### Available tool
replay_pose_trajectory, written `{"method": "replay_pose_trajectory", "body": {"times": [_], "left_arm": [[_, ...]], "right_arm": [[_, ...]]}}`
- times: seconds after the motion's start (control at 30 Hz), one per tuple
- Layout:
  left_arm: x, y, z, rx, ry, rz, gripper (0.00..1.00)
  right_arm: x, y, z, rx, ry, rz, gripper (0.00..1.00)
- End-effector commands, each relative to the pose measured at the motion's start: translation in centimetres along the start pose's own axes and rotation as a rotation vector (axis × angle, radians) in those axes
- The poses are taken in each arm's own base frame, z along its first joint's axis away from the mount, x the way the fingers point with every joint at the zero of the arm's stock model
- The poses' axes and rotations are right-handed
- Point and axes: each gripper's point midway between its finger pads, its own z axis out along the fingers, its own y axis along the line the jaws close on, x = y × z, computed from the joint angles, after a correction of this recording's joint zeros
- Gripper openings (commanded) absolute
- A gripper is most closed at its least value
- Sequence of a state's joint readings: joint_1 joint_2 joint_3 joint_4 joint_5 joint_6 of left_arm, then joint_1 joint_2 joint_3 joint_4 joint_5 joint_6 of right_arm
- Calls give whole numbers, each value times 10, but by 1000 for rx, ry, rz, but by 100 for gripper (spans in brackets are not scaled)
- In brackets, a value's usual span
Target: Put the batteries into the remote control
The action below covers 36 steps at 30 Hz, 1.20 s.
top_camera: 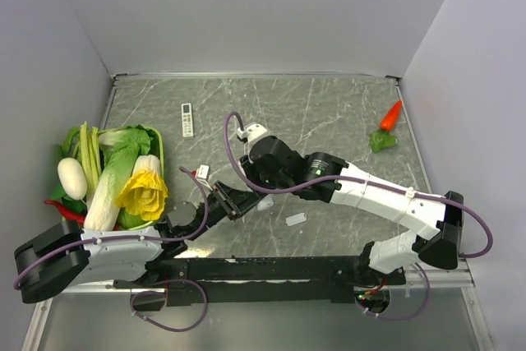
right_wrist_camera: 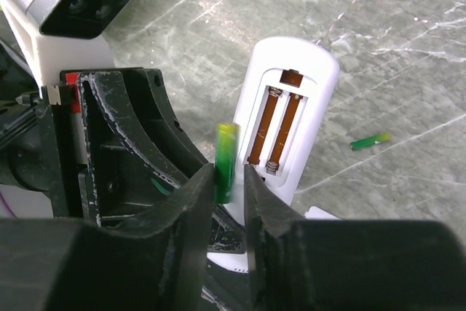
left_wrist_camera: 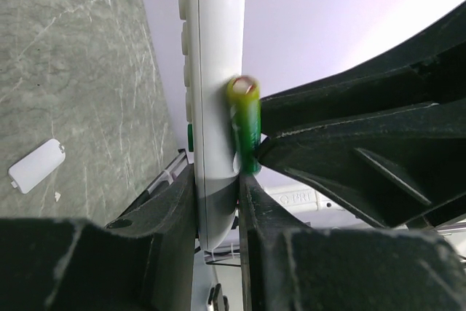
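My left gripper (left_wrist_camera: 217, 180) is shut on the lower end of the white remote control (left_wrist_camera: 215, 92) and holds it edge-on above the table. In the right wrist view the remote (right_wrist_camera: 291, 118) has its back open, showing an empty battery bay with springs and brown contacts. My right gripper (right_wrist_camera: 229, 176) is shut on a green battery (right_wrist_camera: 225, 162), upright, right beside the remote's left edge. The same battery (left_wrist_camera: 245, 125) shows against the remote's side in the left wrist view. A second green battery (right_wrist_camera: 369, 140) lies on the table. From above, both grippers (top_camera: 230, 201) (top_camera: 260, 185) meet mid-table.
The remote's white back cover (top_camera: 296, 219) lies on the table near the grippers, also in the left wrist view (left_wrist_camera: 36, 166). A slim white remote (top_camera: 186, 119) lies at the back. A basket of vegetables (top_camera: 123, 174) stands left. A carrot (top_camera: 392, 114) and a green leaf (top_camera: 381, 141) lie back right.
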<state>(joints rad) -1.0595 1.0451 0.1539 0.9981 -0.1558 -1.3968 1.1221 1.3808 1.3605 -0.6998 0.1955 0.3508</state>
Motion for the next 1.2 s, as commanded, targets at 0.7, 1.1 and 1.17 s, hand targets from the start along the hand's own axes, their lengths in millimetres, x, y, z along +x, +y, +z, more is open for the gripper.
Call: {"method": "replay_pose_trajectory", "body": {"times": [0.7,1.1,1.17], "left_arm": [[-5,-23,1,57,-16,12,2],[-2,-26,4,72,-5,25,2],[-2,-27,4,79,-3,22,2]], "right_arm": [[-2,-23,11,68,7,9,12],[-4,-5,13,-30,21,29,11],[-6,-2,13,-47,19,31,11]]}}
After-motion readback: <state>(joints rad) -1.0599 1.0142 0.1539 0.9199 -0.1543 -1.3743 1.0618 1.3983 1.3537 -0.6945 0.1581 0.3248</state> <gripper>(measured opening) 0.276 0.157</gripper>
